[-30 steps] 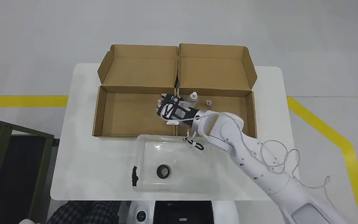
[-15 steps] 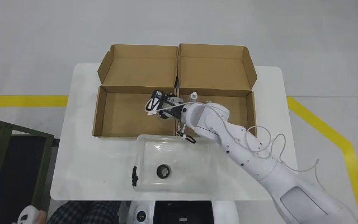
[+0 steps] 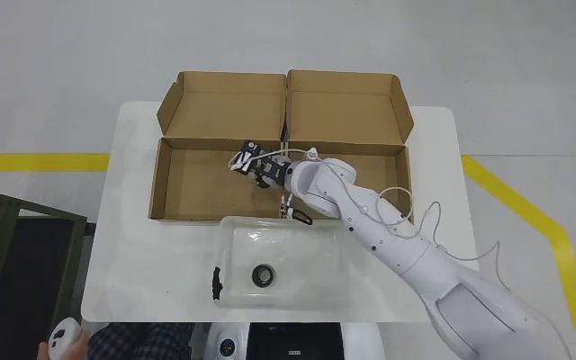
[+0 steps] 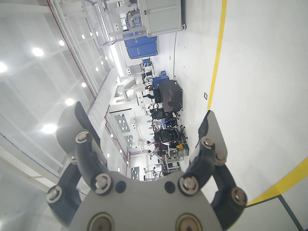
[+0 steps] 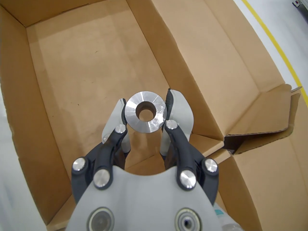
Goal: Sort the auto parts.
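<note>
right jaws pinch the steel ring [image 5: 145, 127] over the box [image 5: 84, 61].

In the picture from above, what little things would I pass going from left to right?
black strip on the clear tray edge → dark ring inside the tray → small white part in the right box

The left box [image 3: 202, 184] is open on top, with flat brown floor under the right gripper [image 5: 146, 108]. The wall [image 5: 168, 56] between the two boxes stands just beside the gripper. Lids [image 3: 232, 106] stand up at the back.
</note>
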Motion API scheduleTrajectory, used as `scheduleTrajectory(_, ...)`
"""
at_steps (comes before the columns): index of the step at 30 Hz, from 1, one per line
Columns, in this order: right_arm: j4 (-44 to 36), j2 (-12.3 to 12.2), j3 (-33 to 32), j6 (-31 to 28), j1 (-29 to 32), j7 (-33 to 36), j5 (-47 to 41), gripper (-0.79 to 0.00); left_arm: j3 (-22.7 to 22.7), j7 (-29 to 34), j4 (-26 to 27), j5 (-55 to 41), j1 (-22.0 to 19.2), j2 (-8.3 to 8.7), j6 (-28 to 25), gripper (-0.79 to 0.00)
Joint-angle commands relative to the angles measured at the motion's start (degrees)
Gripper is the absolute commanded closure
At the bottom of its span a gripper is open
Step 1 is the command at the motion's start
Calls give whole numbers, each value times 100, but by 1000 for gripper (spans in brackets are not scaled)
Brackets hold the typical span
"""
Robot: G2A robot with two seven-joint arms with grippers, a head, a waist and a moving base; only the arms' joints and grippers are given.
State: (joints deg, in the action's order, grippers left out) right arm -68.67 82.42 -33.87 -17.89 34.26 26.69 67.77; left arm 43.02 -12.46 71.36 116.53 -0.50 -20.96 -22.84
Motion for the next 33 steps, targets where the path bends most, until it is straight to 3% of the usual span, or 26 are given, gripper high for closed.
scheduleTrajectory(1, 112, 41, 15, 2, -33, -7, -13, 0, 0, 0, 0, 0, 0, 0, 0, -785)
scheduleTrajectory(7, 319, 163, 61, -13, -118, 10, -1, -6, 0, 0, 0, 0, 0, 0, 0, -785)
scheduleTrajectory(14, 422, 276, 91, -51, -186, 114, 78, -120, 0, 0, 0, 0, 0, 0, 0, -785)
scheduleTrajectory(33, 599, 441, -29, -171, -160, 231, 302, -299, 0, 0, 0, 0, 0, 0, 0, -785)
